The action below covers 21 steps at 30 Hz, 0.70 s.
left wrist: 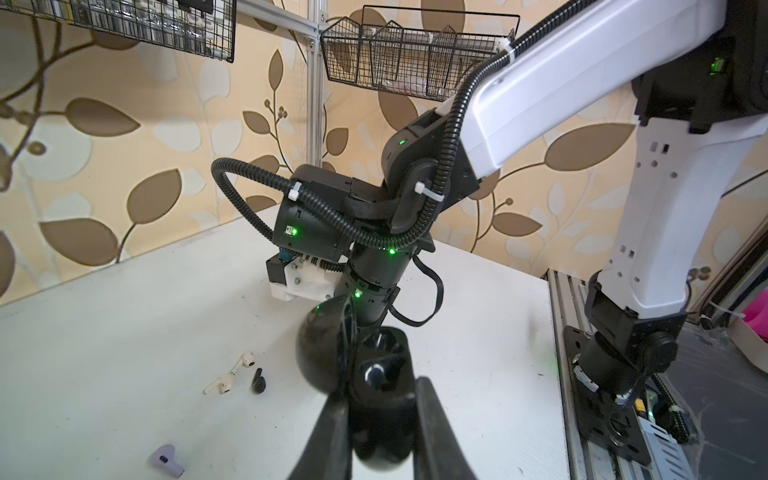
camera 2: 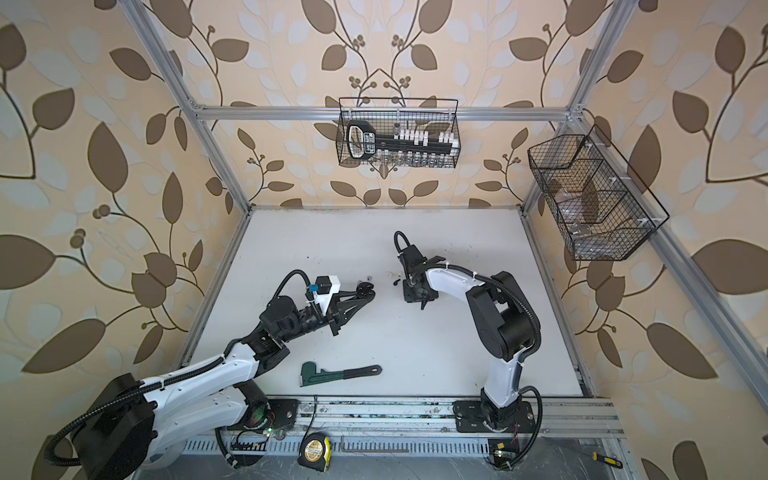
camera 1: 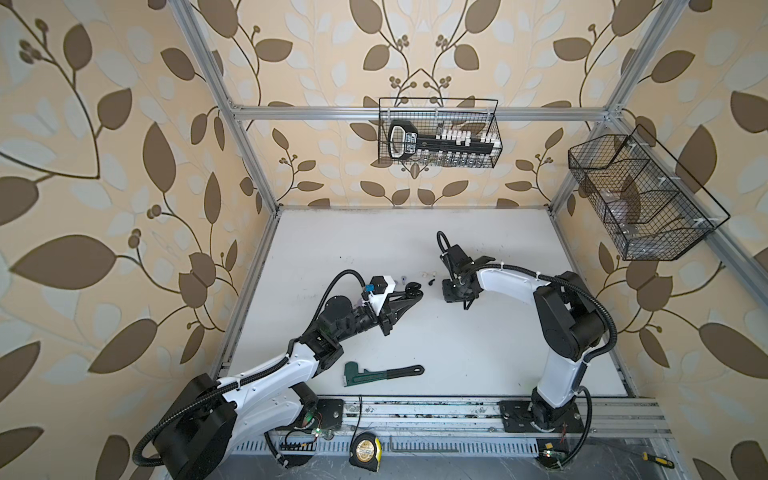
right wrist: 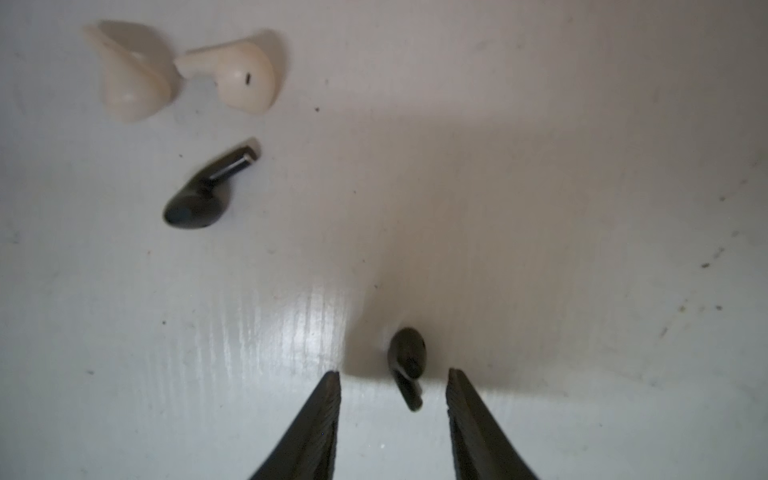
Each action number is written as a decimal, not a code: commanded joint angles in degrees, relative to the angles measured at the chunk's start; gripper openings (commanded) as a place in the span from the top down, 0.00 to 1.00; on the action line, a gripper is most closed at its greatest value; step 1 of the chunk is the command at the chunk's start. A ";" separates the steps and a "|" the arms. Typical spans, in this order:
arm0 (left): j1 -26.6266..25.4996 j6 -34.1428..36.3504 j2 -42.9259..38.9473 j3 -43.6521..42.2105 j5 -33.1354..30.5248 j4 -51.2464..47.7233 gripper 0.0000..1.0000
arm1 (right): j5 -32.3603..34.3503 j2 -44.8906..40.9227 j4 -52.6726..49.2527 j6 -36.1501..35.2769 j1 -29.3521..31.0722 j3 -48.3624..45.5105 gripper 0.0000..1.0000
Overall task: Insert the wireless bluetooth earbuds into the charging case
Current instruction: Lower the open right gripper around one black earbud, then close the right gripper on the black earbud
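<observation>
In both top views the left claw (camera 1: 412,293) pinched an open black case (camera 2: 365,287) near the middle of the white tabletop (camera 1: 457,353). From the left wrist, a lilac earbud (left wrist: 167,458), two white earbuds (left wrist: 220,386) and a black earbud (left wrist: 257,381) lay on the tabletop beside the case. From the right wrist, the right claw (right wrist: 392,372) stood spread around a second black earbud (right wrist: 407,353), which touched neither finger.
</observation>
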 commanded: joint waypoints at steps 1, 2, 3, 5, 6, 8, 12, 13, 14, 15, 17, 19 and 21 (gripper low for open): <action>-0.17 1.28 -2.03 -0.25 0.12 1.59 1.00 | 1.37 2.15 -1.67 -0.07 -0.60 1.81 0.57; -0.17 1.27 -2.19 -0.34 0.12 1.69 1.00 | 0.97 2.65 -1.92 -0.02 -0.80 2.01 0.57; -0.17 1.27 -2.27 -0.34 0.25 1.69 1.00 | 0.40 3.12 -2.00 0.00 -1.11 2.19 0.58; -0.18 1.36 -2.47 -0.34 0.31 1.35 1.00 | -0.26 3.88 -2.09 0.07 -1.50 2.20 0.59; -0.17 1.43 -2.72 -0.33 0.30 1.33 1.00 | -0.25 4.19 -2.10 0.18 -1.61 2.28 0.59; -0.17 1.37 -2.75 -0.34 0.34 1.50 1.00 | -1.03 4.82 -2.25 0.28 -2.01 2.37 0.60; -0.17 1.53 -2.52 -0.23 0.56 1.12 1.00 | -2.18 5.26 -2.42 0.51 -2.49 2.37 0.64; -0.17 1.60 -2.72 -0.21 0.47 1.07 1.00 | -1.94 5.29 -2.55 0.69 -2.65 2.30 0.66; -0.17 1.62 -2.75 -0.23 0.45 1.07 1.00 | -1.96 5.21 -2.68 0.77 -2.85 2.22 0.67; -0.17 1.68 -2.83 -0.25 0.60 1.29 1.00 | -2.68 5.09 -2.69 0.78 -3.01 2.00 0.69; -0.17 1.71 -2.81 -0.25 0.65 1.04 1.00 | -5.11 4.69 -2.21 0.87 -3.45 1.20 0.72; -0.17 2.10 -3.11 -0.17 0.41 0.43 1.00 | -6.03 4.25 -1.96 0.92 -3.46 0.58 0.73; -0.17 2.30 -3.40 -0.21 0.30 0.35 1.00 | -6.28 3.80 -1.97 0.90 -3.46 0.13 0.74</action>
